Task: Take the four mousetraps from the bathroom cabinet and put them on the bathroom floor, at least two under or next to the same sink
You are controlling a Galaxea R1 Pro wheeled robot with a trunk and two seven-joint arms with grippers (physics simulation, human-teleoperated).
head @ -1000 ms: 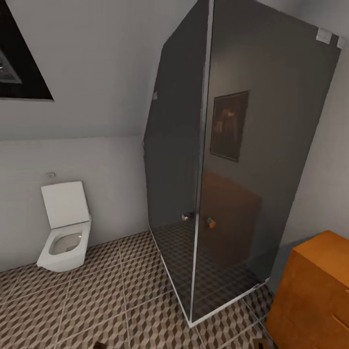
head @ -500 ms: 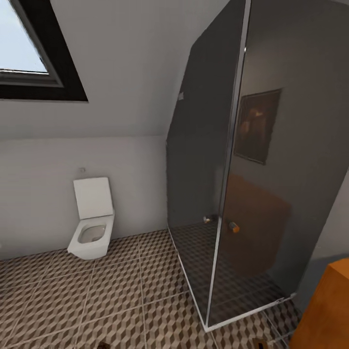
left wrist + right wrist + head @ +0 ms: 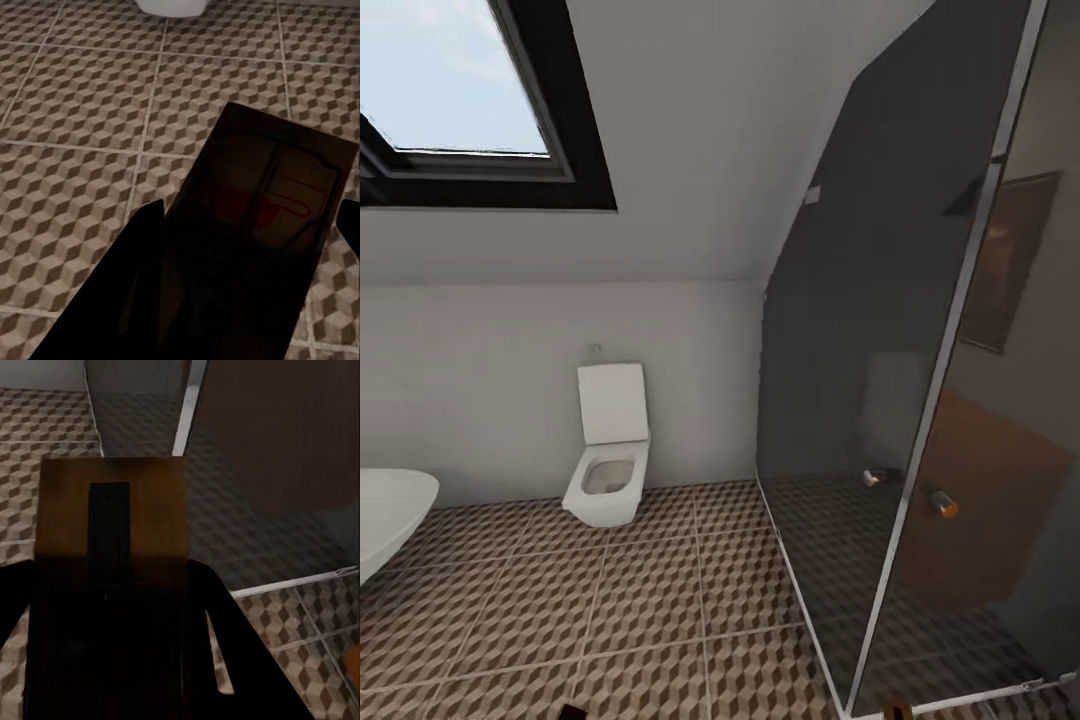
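Note:
In the left wrist view a mousetrap [image 3: 285,172], a dark shadowed board with red marks and wire, sits clamped in my left gripper [image 3: 251,217] above the bathroom floor [image 3: 82,97]. My right gripper [image 3: 109,577] is shut on a second mousetrap [image 3: 112,487], a tan-brown board with a dark bar, held over the floor beside the shower's corner. Two small brown tips [image 3: 572,711] [image 3: 898,711] peek in at the head view's lower edge. A sliver of the orange-brown cabinet [image 3: 352,664] shows at the right wrist view's edge.
A white toilet [image 3: 610,470] stands against the far wall under a skylight [image 3: 460,100]. The dark glass shower enclosure [image 3: 920,400] takes up the right side. A white basin [image 3: 385,520] juts in at the far left. Cube-patterned floor tiles [image 3: 650,600] stretch between them.
The whole head view has swung left, so the camera turned. The cabinet slid out on the right; the white basin and more of the skylight came into view.

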